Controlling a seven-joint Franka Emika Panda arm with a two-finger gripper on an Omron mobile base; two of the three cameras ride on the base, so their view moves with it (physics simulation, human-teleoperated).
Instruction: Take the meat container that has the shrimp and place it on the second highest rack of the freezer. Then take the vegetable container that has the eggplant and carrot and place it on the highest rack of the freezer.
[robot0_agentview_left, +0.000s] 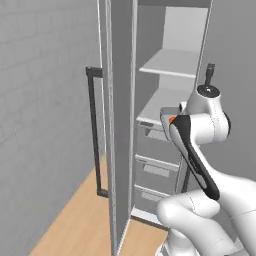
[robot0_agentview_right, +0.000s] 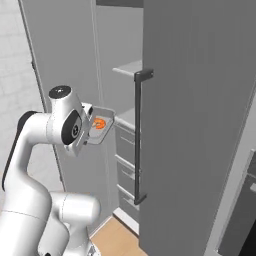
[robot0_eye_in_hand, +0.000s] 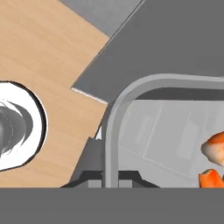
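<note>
Holding the meat container (robot0_agentview_right: 98, 126), a shallow grey tray with a rounded rim, up in front of the open freezer (robot0_agentview_left: 170, 100). Gripper (robot0_agentview_right: 87, 131) pinching the tray's near edge, jaws pressed almost together on the rim; fingers themselves hidden behind the white wrist in both base views. Tray tilting, open face turned toward the right base camera. Shrimp (robot0_agentview_right: 99, 124) lying inside the tray, curled, orange and white, much smaller than the tray; in the hand view sitting at the right edge (robot0_eye_in_hand: 214, 148), with a second orange bit just below it. Tray rim (robot0_eye_in_hand: 114, 131) curving across the hand view, see-through bottom showing grey drawer fronts beneath.

Hanging level with the lower light-grey shelf (robot0_agentview_left: 162, 102), just in front of it, above the stack of drawers (robot0_agentview_left: 157, 167). Upper shelf (robot0_agentview_left: 172, 64) sitting well above the tray. Freezer door (robot0_agentview_left: 120, 125) standing swung open to the left, edge-on in the left base view, long black bar handle (robot0_agentview_left: 94, 132) on its outer face. Second black handle (robot0_agentview_right: 138, 135) showing on the grey panel at the right. Wooden floor (robot0_agentview_left: 75, 220) stretching below.

Carrying no readable writing, brand or label on tray, freezer or arm.
</note>
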